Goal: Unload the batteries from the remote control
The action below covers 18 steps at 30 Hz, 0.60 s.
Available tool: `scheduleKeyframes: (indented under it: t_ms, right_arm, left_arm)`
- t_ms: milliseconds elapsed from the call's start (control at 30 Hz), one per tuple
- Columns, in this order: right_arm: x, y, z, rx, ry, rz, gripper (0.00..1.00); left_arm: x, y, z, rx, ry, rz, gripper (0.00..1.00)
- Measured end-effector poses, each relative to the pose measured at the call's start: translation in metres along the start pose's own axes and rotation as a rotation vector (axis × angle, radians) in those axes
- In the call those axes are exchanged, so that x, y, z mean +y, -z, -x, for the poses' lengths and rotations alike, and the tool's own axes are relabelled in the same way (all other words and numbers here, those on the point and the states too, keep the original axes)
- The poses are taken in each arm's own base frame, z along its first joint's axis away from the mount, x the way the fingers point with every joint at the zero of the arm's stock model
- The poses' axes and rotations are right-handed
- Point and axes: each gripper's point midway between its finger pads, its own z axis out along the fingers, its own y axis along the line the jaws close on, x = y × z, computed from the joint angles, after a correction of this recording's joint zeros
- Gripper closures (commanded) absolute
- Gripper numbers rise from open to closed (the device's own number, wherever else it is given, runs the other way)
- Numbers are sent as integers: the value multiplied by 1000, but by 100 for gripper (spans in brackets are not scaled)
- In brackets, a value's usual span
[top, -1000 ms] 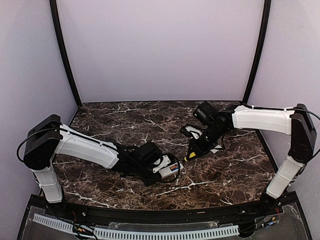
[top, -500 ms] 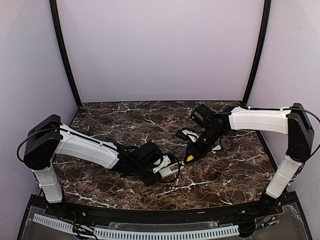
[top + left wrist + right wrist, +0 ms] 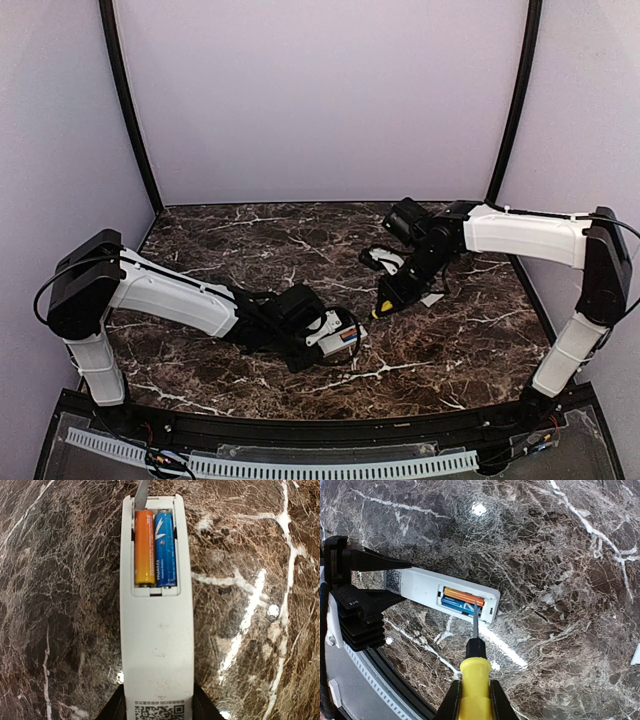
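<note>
Prying pending: both batteries (image 3: 155, 547) in remote control (image 3: 157, 630); left end effector (image 3: 157, 706) grips it, right end effector (image 3: 475, 700) grips yellow screwdriver (image 3: 475, 672).

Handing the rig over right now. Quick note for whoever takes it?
Left gripper: shut on the remote control, at its code-mark end.
Right gripper: shut on the yellow stick tool, tip at the end of the orange battery.
Done: compartment open, no cover on it.
Left to do: both batteries sit in the compartment; lever them out.
</note>
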Motion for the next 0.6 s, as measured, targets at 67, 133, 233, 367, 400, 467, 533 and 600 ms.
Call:
scheduleKeyframes:
  t_ms: [67,133,233,367,400,467,533,600]
  right_arm:
    - [-2,1,1,-1,-1,-16,100]
    - [-3,2,1,-2,-1,-23,100]
    - [-5,1,1,6,-3,-32,100]
    - [-7,-2,-1,20,-8,-38,100]
    - [-7,-2,-1,21,-8,-38,100]
    - [-7,-2,1,18,-7,-38,100]
    - [-7,-2,1,19,-8,-38,100]
    - [-6,-3,1,21,-8,-35,100]
  left_arm:
    - [0,0,0,0,0,0,100]
    - [0,0,0,0,0,0,100]
    - [0,0,0,0,0,0,100]
    - [0,0,0,0,0,0,99]
    - [0,0,0,0,0,0,100]
    - [0,0,0,0,0,0,100]
    - [0,0,0,0,0,0,100]
    - [0,0,0,0,0,0,100]
